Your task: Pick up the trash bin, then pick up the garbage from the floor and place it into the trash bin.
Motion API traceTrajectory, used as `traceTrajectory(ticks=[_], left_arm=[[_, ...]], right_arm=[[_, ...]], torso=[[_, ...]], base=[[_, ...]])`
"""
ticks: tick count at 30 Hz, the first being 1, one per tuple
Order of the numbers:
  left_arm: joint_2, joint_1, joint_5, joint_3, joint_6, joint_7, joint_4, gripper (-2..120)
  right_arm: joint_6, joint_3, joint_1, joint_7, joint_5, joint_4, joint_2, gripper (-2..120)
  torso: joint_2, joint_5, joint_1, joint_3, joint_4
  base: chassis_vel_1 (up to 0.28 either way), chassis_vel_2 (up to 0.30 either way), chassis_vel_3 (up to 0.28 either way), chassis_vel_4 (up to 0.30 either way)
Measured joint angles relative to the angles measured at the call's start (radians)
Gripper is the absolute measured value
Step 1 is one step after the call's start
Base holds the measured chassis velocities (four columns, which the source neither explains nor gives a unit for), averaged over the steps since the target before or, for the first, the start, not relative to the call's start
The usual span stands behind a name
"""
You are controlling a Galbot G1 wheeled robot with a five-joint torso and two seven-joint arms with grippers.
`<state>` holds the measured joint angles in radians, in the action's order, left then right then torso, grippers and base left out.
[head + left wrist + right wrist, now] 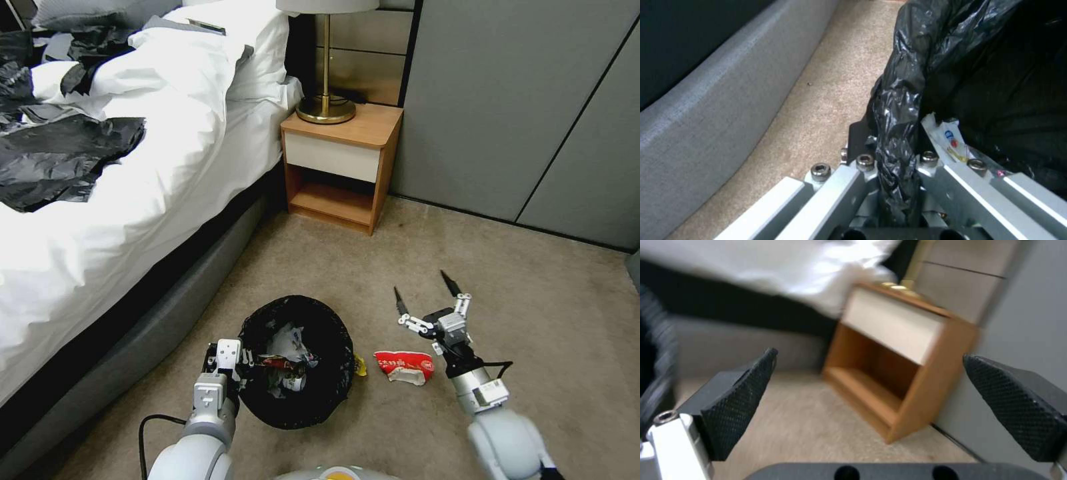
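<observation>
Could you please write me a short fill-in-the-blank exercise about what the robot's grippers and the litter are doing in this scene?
1. The left gripper is clamped on the rim of the ____.
2. The right gripper hangs above the carpet with its fingers ____.
3. The red-white wrapper lies on the ____.
4. The lamp stands on the ____.

Missing words: trash bin; open; carpet; nightstand

– How many bins are on the beige carpet?
– One round bin lined with a black plastic bag [320,393].
– Loose litter beside it?
– Two pieces: one red-and-white crumpled snack wrapper [404,366] and one small yellow scrap [360,365].
– Furniture?
– One wooden nightstand [341,168], one brass-based lamp [326,100], one white-sheeted bed [133,200].
</observation>
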<state>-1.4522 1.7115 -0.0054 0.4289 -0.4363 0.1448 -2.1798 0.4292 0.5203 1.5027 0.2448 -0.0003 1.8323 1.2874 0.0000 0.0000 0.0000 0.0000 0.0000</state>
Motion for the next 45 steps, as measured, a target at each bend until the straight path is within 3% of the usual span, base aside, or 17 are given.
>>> traceTrajectory(ticks=[2, 3, 6, 10, 22, 45], left_arm=[[0.001, 0.001, 0.000, 0.000, 0.000, 0.000, 0.000, 0], [0.001, 0.001, 0.000, 0.000, 0.000, 0.000, 0.000, 0], [0.001, 0.004, 0.000, 0.001, 0.000, 0.000, 0.000, 0], [0.000, 0.004, 0.001, 0.000, 0.000, 0.000, 0.000, 0], [0.002, 0.008, 0.001, 0.000, 0.000, -0.001, -0.001, 0], [0.002, 0.013, 0.002, 0.000, 0.003, -0.002, -0.005, 0]], right_arm=[[0.015, 0.057, -0.030, 0.236, -0.073, -0.038, -0.015, 100], [0.015, 0.057, -0.030, 0.236, -0.073, -0.038, -0.015, 100], [0.015, 0.066, -0.039, 0.405, -0.106, -0.070, -0.035, 100], [0.016, 0.057, -0.055, 0.503, -0.144, -0.138, -0.049, 100], [0.047, 0.037, -0.082, 0.536, -0.211, -0.319, -0.063, 100], [0.094, 0.006, -0.153, 0.430, -0.280, -0.607, -0.022, 100]], torso=[[0.000, 0.0001, 0.000, 0.000, 0.0000], [0.000, 0.0001, 0.000, 0.000, 0.0000], [0.000, 0.0001, 0.000, 0.000, 0.0000], [0.000, 0.0001, 0.000, 0.000, 0.0000], [0.000, 0.0001, 0.000, 0.000, -0.0001], [0.000, 0.0000, 0.000, 0.000, -0.0001]], base=[[0.000, 0.000, 0.000, 0.000], [0.000, 0.000, 0.000, 0.000], [0.000, 0.000, 0.000, 0.000], [0.000, 0.000, 0.000, 0.000], [0.000, 0.000, 0.000, 0.000], [0.000, 0.000, 0.000, 0.000]])
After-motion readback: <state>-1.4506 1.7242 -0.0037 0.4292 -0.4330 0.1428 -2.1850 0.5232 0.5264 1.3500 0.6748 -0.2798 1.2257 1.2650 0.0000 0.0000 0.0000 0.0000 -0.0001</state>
